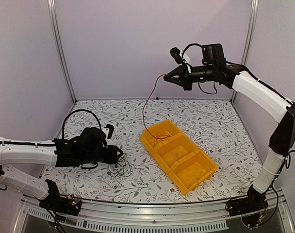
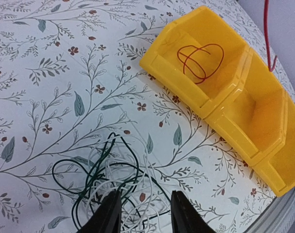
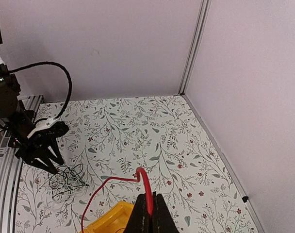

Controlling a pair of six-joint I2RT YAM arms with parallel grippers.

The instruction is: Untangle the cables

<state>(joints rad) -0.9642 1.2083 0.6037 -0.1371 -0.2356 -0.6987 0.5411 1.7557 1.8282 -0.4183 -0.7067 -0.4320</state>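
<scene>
Red cable (image 1: 144,109) hangs near-vertical from raised right claw (image 1: 168,77), which is clamped on its upper end. Its lower end lies coiled in the far end compartment of yellow three-compartment bin (image 1: 205,170). Black and white cables (image 2: 108,174) are tangled in loose loops on table (image 1: 210,121), left of bin. Left claw (image 2: 145,204) is apart, low over tangle, loops below its fingers; contact unclear.

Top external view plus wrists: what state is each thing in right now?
right gripper: shut on red cable, raised high.
red cable: hanging, lower end coiled in the yellow bin's end compartment.
left gripper: open above black and white cables.
black and white cables: tangled on the table.
</scene>
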